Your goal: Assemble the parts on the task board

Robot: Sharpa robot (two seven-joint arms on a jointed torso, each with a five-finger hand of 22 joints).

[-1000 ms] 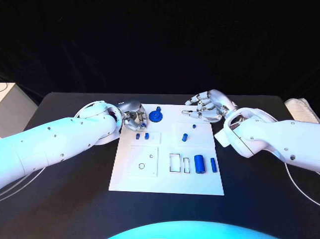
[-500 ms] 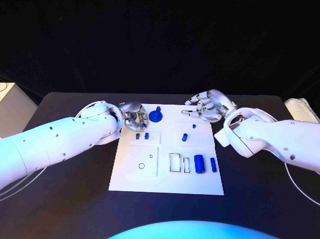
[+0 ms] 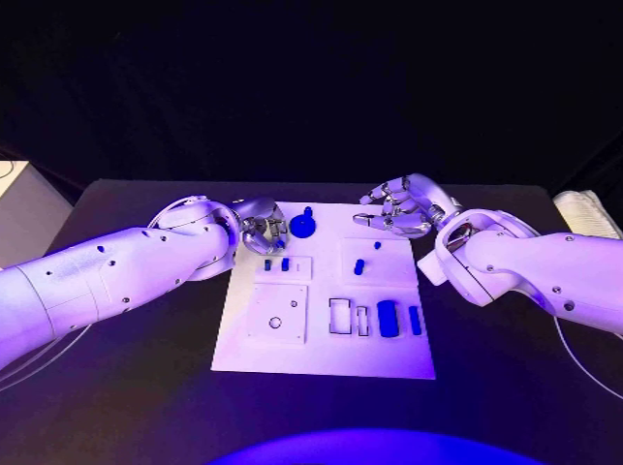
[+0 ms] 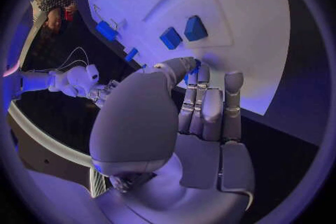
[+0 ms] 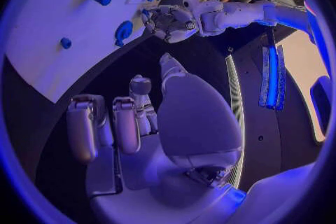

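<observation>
Now the left hand [image 3: 263, 231] is held at the task board's [image 3: 326, 358] far left corner, fingers curled together beside the round blue part [image 3: 303, 226], seemingly for a pickup; the right hand [image 3: 402, 208] is poised over the far right corner, fingers loosely curled, holding nothing.

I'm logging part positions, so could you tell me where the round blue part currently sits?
In the head view, the round blue part sits at the task board's far edge, just right of the left robot hand.

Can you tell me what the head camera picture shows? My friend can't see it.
A white task board lies on a black table with small blue parts on it. The robot's left hand and right hand are at its far corners.
</observation>
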